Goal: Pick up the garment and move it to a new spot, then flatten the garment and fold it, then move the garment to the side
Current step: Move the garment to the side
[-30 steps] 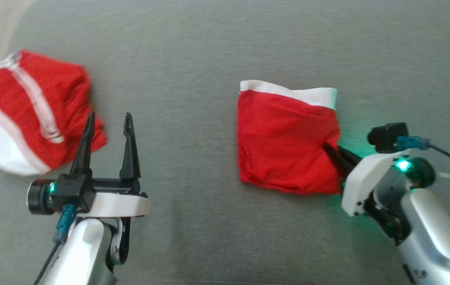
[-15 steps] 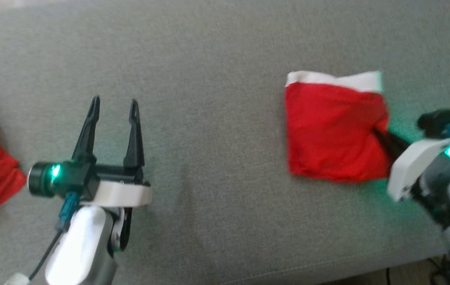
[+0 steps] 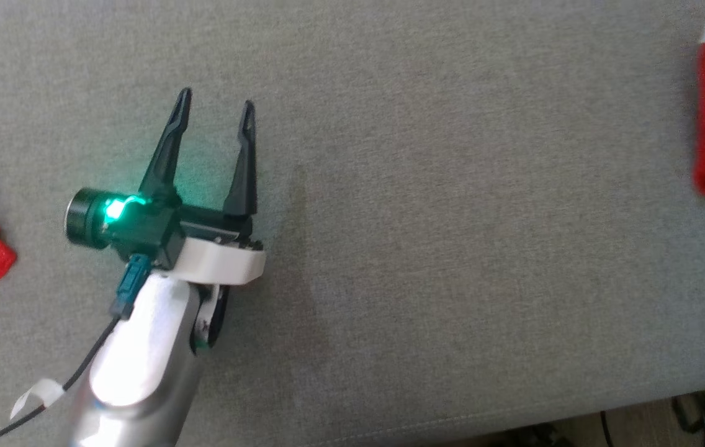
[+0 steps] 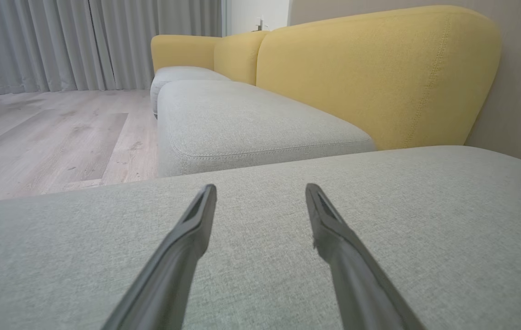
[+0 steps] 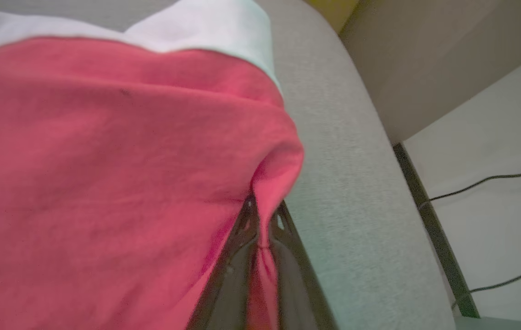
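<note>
Pinching a fold of the red garment (image 5: 104, 160), your R pincer (image 5: 264, 211) is clamped tight; L pincer (image 3: 216, 100) hangs wide over the grey sofa seat (image 3: 452, 248).

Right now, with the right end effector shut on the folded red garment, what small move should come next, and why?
Probably open the right end effector and release. It pinches a corner fold of the folded red garment, which is near the rounded side edge of the grey cushion, so it looks moved aside. The left end effector is open and empty.
</note>
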